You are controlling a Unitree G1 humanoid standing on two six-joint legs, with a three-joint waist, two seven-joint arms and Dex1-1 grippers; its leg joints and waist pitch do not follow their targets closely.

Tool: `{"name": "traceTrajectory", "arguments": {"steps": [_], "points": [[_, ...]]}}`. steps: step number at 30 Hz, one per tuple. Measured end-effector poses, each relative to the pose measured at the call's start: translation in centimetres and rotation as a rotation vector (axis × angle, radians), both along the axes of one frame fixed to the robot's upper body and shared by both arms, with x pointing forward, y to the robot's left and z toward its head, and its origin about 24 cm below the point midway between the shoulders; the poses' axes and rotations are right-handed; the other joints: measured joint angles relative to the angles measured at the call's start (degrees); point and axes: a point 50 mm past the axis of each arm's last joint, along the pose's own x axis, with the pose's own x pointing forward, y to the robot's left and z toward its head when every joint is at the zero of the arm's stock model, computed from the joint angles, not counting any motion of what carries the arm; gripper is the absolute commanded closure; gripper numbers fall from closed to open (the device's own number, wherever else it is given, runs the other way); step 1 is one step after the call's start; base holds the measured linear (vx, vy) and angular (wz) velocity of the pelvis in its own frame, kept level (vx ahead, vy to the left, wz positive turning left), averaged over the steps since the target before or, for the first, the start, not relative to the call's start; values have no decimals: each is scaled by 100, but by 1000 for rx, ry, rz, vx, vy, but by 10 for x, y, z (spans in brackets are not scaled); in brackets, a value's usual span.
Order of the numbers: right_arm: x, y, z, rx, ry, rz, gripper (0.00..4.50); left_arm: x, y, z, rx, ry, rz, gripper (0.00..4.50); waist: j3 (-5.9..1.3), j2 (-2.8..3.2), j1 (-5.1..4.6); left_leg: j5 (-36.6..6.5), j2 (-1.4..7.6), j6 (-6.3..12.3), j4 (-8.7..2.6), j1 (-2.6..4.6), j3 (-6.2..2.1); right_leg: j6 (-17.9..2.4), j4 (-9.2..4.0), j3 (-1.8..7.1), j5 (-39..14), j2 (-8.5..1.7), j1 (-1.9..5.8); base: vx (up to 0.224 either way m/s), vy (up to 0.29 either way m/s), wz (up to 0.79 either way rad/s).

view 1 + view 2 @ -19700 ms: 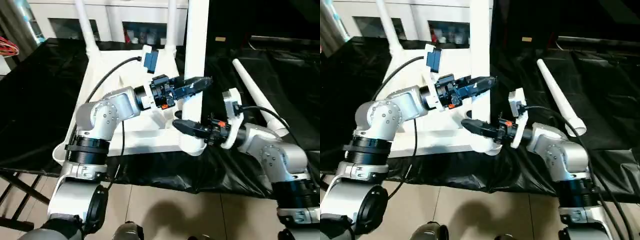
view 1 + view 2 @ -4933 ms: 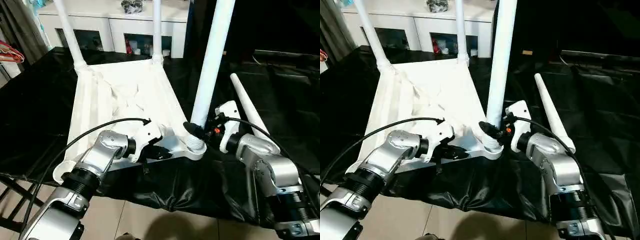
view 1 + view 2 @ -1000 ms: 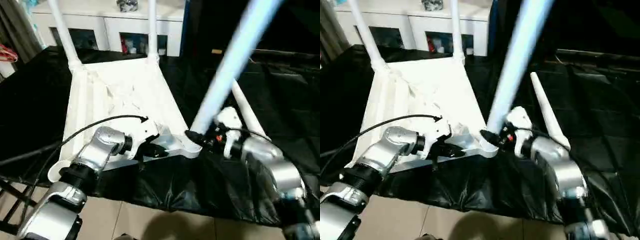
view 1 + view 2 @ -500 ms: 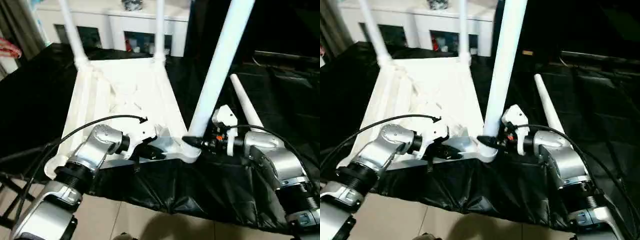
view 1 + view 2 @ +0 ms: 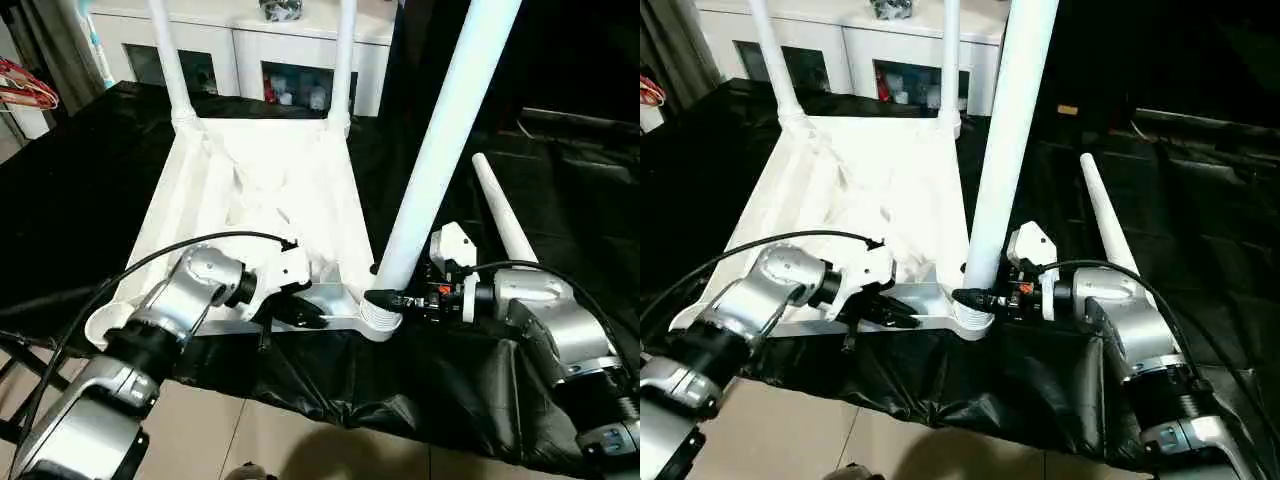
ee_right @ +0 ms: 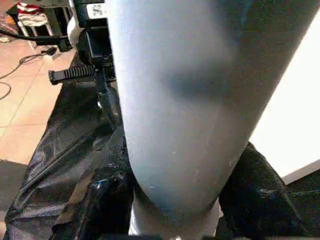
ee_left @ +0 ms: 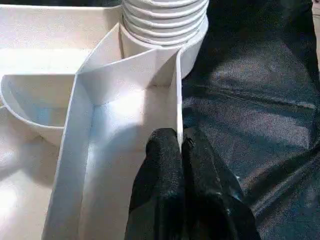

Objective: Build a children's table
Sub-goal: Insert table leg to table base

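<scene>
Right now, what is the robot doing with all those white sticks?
It is building a little white table, which lies upside down on a black sheet. The right gripper grips a leg near its base at the near corner socket. The left gripper pinches the table's thin rim. Two legs stand at the far corners; one leg lies loose.

About twenty seconds back, the left tool (image 5: 305,318) is raised against the upright leg (image 5: 440,150) above the right tool (image 5: 385,297); now it is down at the near rim of the children's table (image 5: 260,190), pinched closed on the thin wall beside the corner socket (image 5: 378,318). A second ago the leg leans toward the right; now it still leans that way in the socket, with the right tool's fingers (image 6: 107,200) on either side of its base.
</scene>
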Motion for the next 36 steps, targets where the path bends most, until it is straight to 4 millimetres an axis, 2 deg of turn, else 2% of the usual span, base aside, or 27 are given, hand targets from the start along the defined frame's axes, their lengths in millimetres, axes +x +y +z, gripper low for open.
{"name": "traceTrajectory", "arguments": {"steps": [5,9,11,16,20,28,36], "points": [[4,3,-4,33,-2,-58,264,2,-2,-1,-8,1,49,450,10,-17,-18,1,2,-1,0,12,0,17,0,1,-10,0,11,0,0,0],[21,9,-7,49,-36,-257,264,12,-7,0,-12,-40,194,450,35,-47,-112,9,1,-14,2,8,0,17,-2,-1,-10,-1,-3,0,0,0],[28,9,-9,58,-38,-351,264,14,-14,-1,-24,-53,243,450,37,-47,-187,10,2,-15,2,8,-3,16,-22,-7,-9,-2,-6,0,0,0],[51,16,-7,88,-28,-603,264,21,-36,-2,-59,-77,431,450,37,-49,-277,11,3,-18,3,3,-4,-60,-22,-12,39,-2,-30,0,0,0],[64,21,-3,94,-19,-723,264,23,-56,1,-62,-107,518,450,36,-48,-314,1,11,-30,-9,-15,-4,-68,-19,-29,45,-1,-54,0,0,0],[70,28,-2,72,-19,-764,264,24,-62,0,-42,-141,557,450,34,-43,-318,8,60,-47,-18,-12,-4,-78,-20,-97,47,7,-53,0,0,0],[70,29,-2,69,-19,-761,264,24,-61,0,-32,-148,556,450,33,-41,-323,12,62,-54,-18,-6,-4,-82,-20,-99,49,6,-50,0,0,0]]}}
